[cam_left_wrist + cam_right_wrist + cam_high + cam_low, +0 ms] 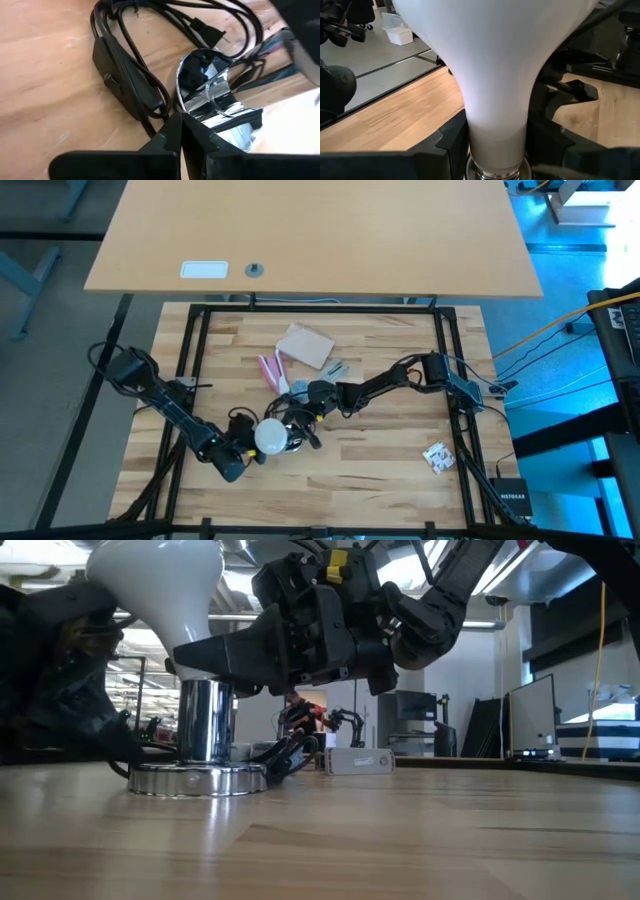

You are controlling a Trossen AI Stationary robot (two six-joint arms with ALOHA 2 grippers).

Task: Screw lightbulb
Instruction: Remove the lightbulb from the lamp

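The lightbulb [152, 580] is white, with its wide dome up and its narrow neck [496, 125] pointing down. Its silvery screw base [496, 173] sits at the mouth of an upright chrome socket [205, 718], which stands on a round chrome lamp base [195, 780]. My right gripper [297, 418] reaches in from the table's right and grips the bulb's neck. My left gripper [182, 131] comes from the near left, is shut, and has its tips at the lamp base [200, 85]. My left gripper's shut fingertips [172, 129] lie at the rim of the chrome lamp base [186, 111], slanting down from the near left. Whether they touch it I cannot tell. My right gripper pinches the bulb's narrow neck [496, 142] between its two fingers [451, 142], just above the screw base. The fingers come in nearly level from the table's right. The bulb stands upright with its screw base at the socket's mouth.
A black cord with an inline switch [112, 75] and a plug [210, 31] lies coiled beside the lamp base. A tan card [305, 345], a pink object [270, 370] and a small white packet [438, 457] lie on the wooden top. Black frame rails [455, 360] border it.
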